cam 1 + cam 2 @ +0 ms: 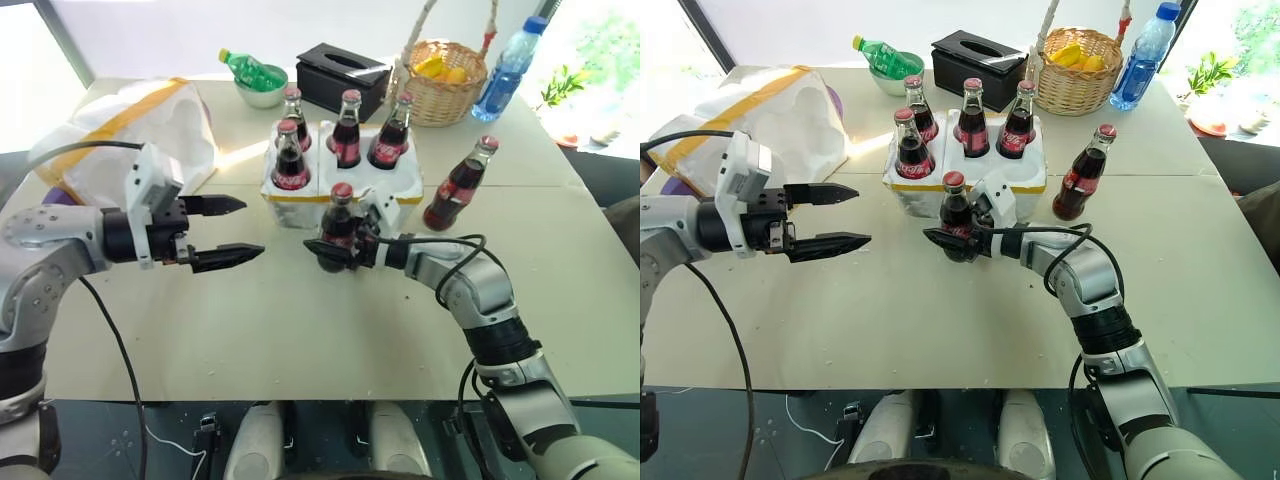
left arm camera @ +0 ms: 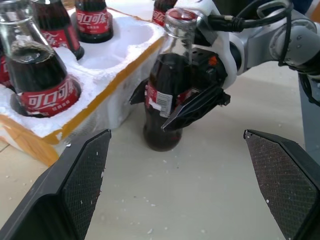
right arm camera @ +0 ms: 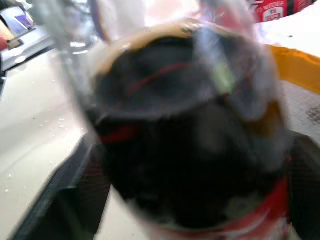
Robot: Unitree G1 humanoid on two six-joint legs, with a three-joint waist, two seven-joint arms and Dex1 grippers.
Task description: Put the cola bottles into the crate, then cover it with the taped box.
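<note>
Right gripper (image 1: 333, 252), its two black fingers still open around the lower body of a cola bottle (image 1: 338, 226), is closing on that bottle, which stands upright with its base on the tabletop (image 1: 300, 340), just in front of the near wall of the crate (image 1: 345, 195) and toward the middle of the table. Left gripper (image 1: 232, 232) hangs over the tabletop well to the left of this bottle, its fingers spread wide and holding nothing. Each cola bottle is a small clear-glass bottle filled with dark liquid nearly to the neck, with a red cap and a red wrap-round label; in the left wrist view the labels carry white Chinese characters, and the bottle between the right gripper's fingers shows a small white panel of print too fine to read. The crate is a low white foam tray banded with yellow tape along its upper edge, with rough, chipped foam around its round wells; four bottles (image 1: 346, 130) stand upright in wells, while at least one near well shows open. A sixth bottle (image 1: 458, 186) stands on the tabletop just beside the crate's right end. The taped box (image 1: 130, 135), a larger white foam shell crossed by broad yellow tape, lies near the far left corner. Along the far edge stand a bowl holding a green plastic bottle (image 1: 250, 70), a black tissue box (image 1: 342, 78), a wicker basket (image 1: 445, 85) and a blue water bottle (image 1: 508, 68).
</note>
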